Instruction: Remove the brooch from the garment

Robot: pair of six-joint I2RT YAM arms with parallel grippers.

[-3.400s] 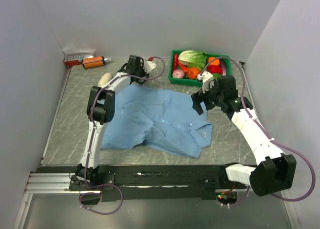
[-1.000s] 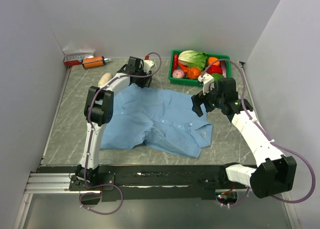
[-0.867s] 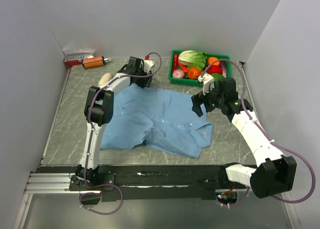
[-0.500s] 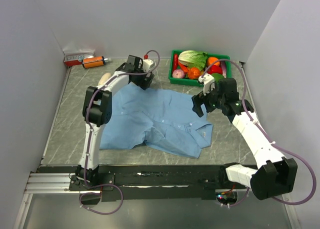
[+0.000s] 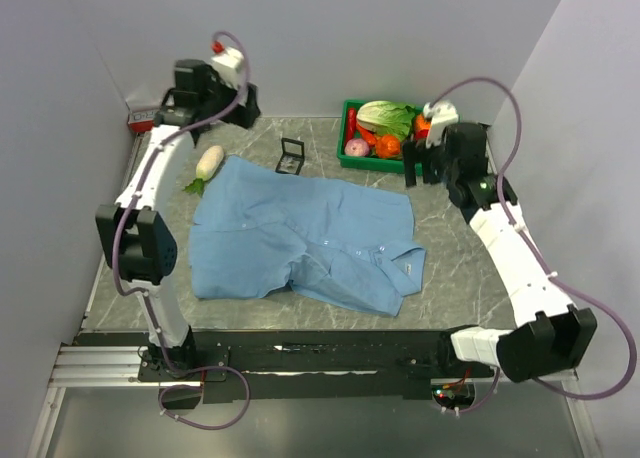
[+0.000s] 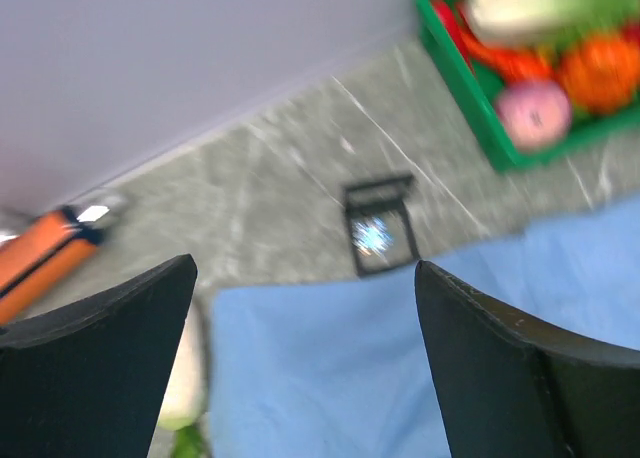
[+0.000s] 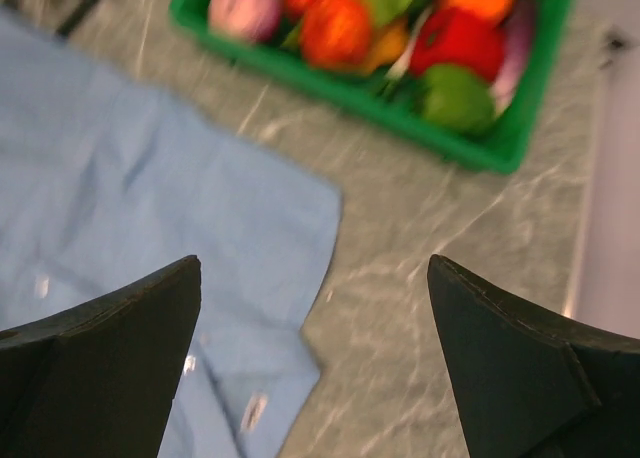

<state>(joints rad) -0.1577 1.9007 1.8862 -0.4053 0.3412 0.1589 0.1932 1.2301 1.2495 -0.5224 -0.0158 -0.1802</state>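
The garment (image 5: 310, 233), a light blue shirt, lies spread flat in the middle of the table, its collar toward the near right. Just beyond its far edge sits a small black square frame (image 5: 291, 156). A tiny glinting piece (image 6: 372, 236) lies inside it and looks like the brooch, though it is blurred. My left gripper (image 5: 240, 106) hangs high at the back left, open and holding nothing (image 6: 305, 268). My right gripper (image 5: 414, 168) hovers above the shirt's far right corner, also open with nothing in it (image 7: 313, 262).
A green crate (image 5: 349, 158) of vegetables stands at the back right, close to the right gripper. A white radish (image 5: 207, 163) lies beside the shirt's far left corner. An orange bottle (image 6: 40, 258) and a red-and-white box (image 5: 141, 116) sit at the back left wall.
The left gripper opened fully, lifted off the shirt's far edge and swung up to the back left, uncovering the black frame. The right arm rose and drew back toward the crate.
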